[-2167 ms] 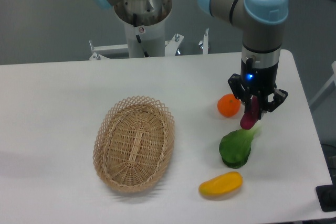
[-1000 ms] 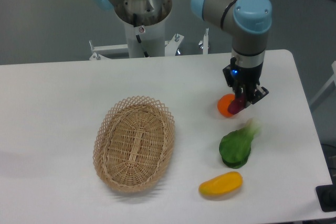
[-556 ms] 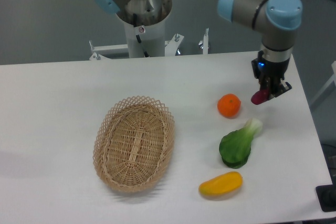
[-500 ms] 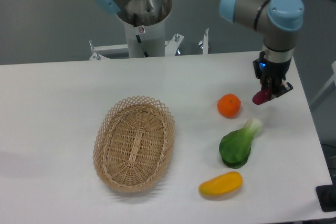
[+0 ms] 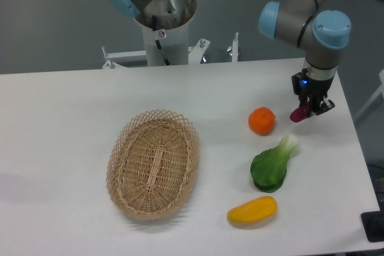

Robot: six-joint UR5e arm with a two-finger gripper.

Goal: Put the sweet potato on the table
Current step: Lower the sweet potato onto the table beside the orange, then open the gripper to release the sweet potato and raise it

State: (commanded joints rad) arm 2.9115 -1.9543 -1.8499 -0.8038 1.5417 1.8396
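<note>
The sweet potato is a small magenta-purple tuber, held tilted with its lower end poking out below the fingers. My gripper is shut on the sweet potato, near the right side of the white table. It hangs just right of the orange and above the green vegetable. Whether the tuber's tip touches the tabletop is not clear from this view.
An orange lies left of the gripper. A green leafy vegetable sits below it, and a yellow-orange mango lies near the front edge. A wicker basket stands mid-table. The table's right edge is close to the gripper.
The gripper carried the sweet potato from above the green vegetable, past the orange, to the right side of the table. In the last half second it shifted slightly further right.
</note>
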